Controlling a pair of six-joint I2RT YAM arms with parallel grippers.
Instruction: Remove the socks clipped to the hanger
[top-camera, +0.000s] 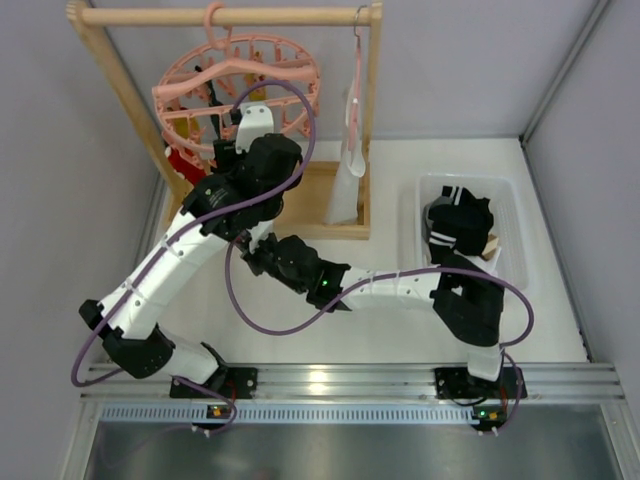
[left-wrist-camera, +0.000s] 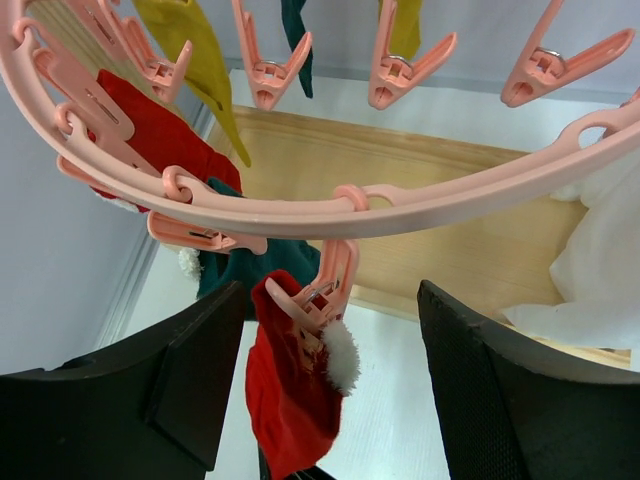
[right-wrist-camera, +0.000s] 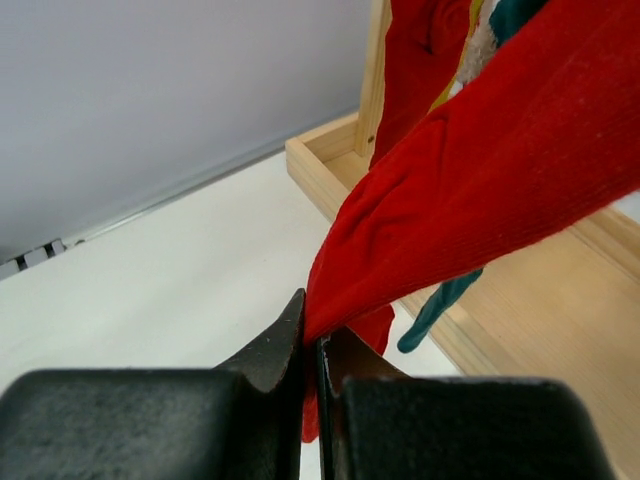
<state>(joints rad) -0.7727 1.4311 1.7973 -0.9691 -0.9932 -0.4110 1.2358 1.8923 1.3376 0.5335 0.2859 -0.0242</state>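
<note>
The round pink hanger (top-camera: 300, 75) hangs from the wooden rack (top-camera: 230, 15) at the tabletop's far left corner, with socks clipped around its ring. The left gripper (left-wrist-camera: 330, 290) is raised just under the ring. Its jaws are spread wide either side of a peg (left-wrist-camera: 335, 270), touching nothing. That peg clips a pompom sock (left-wrist-camera: 285, 410), red with a white tuft. A teal sock (left-wrist-camera: 240, 270) and a mustard sock (left-wrist-camera: 190, 45) hang behind. The right gripper (right-wrist-camera: 310, 320), in mid-air in front of the rack, has its fingers pressed together on the end of a red sock (right-wrist-camera: 480, 190), which is stretched taut at a slant.
</note>
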